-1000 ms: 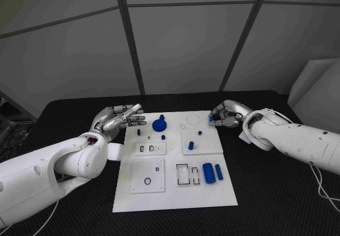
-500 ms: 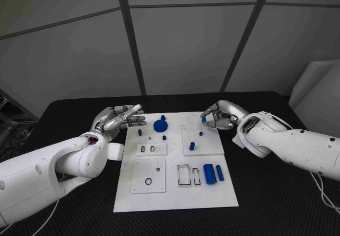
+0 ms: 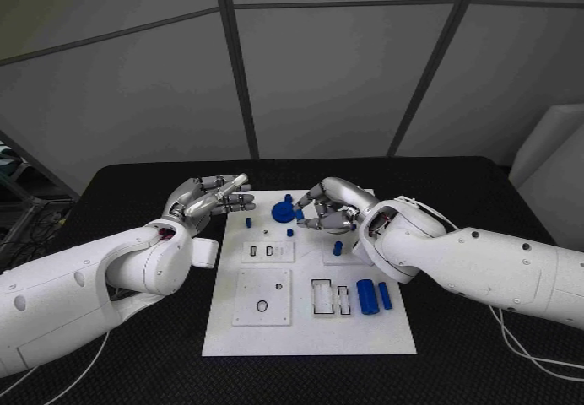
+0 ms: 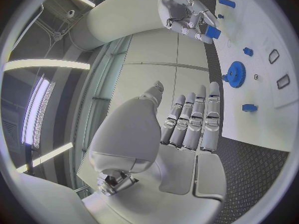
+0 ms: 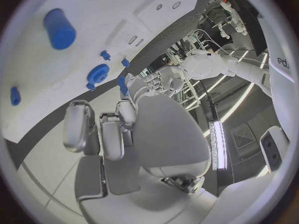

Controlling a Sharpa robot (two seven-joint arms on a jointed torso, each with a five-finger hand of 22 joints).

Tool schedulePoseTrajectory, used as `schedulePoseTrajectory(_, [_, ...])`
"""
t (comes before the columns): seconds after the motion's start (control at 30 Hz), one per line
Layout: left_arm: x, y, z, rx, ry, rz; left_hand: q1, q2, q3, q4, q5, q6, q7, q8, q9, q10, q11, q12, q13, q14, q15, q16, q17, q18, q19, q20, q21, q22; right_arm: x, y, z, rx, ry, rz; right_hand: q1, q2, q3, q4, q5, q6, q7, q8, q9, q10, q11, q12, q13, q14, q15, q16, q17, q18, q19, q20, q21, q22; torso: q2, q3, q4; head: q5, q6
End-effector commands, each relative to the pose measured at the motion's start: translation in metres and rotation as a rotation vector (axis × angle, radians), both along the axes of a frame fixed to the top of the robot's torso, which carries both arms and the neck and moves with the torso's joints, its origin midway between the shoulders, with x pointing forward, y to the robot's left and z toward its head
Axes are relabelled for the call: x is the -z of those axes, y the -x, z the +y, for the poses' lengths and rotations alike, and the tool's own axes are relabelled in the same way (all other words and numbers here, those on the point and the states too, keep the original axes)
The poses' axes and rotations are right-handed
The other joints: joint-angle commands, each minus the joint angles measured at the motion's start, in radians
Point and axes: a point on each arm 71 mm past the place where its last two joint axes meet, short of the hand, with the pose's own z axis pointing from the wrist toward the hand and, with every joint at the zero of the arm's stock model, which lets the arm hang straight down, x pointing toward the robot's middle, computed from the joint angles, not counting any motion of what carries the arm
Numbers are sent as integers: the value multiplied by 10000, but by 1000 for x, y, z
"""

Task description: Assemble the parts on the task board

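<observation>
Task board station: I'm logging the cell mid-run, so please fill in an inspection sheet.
Surface: black table, white task board flat on it.
Job's things: blue gear, blue cylinders, small blue pegs and black ring on the board.
Clutter: nothing seen.
Hands: left hand holds nothing, beside the board's far left corner; right hand pinches a small blue part next to the gear.
Cables: white cable on the table under the right arm.
Surroundings: grey panel walls.
</observation>
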Motion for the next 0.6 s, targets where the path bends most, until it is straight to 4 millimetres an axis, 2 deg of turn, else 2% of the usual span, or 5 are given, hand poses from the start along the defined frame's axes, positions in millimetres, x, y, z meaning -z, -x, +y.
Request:
schedulePoseTrajectory(0.03, [-2,0,-1,110,9,-122,-17,4,11,-44,-5,33,429,-9,9,13,-20,49,6,47,50,-61,13,-49,5,28,-35,-13,4,0,9,38,613,239,-175,-5,141,89,-90,106,-6,72,78,-51,-27,-28,-4,815,-20,15,1625,-48,2,-31,-31,-11,21,-4,-28,47,-26])
schedulePoseTrajectory(0.2, [-1,-2,1,38,-17,-137,-17,4,11,-44,-5,33,429,-9,9,13,-20,49,6,47,50,-61,13,-49,5,28,-35,-13,15,2,25,-164,1049,574,-269,-59,156,111,-159,73,5,55,71,-88,-19,-85,-53,813,-15,8,1615,-44,-12,-28,-45,-30,5,5,-43,79,-69])
schedulePoseTrajectory(0.4, [-1,-3,2,-19,-35,-151,-17,4,11,-44,-5,33,429,-9,9,13,-20,49,6,47,50,-61,13,-49,5,28,-35,-13,29,6,41,-366,1424,878,-317,-85,158,126,-178,67,8,52,70,-111,-15,-118,-80,812,-11,7,1614,-44,-11,-25,-46,-29,11,0,-11,68,-100])
schedulePoseTrajectory(0.6, [0,-4,3,-50,-46,-152,-13,6,21,-60,-5,26,429,-12,7,8,-20,48,4,47,51,-69,14,-50,4,28,-37,-16,38,9,51,-559,1673,1011,-362,-118,156,137,-196,64,9,51,69,-111,-13,-118,-78,815,-9,13,1627,-47,-2,-23,-39,-15,6,15,-28,109,-111])
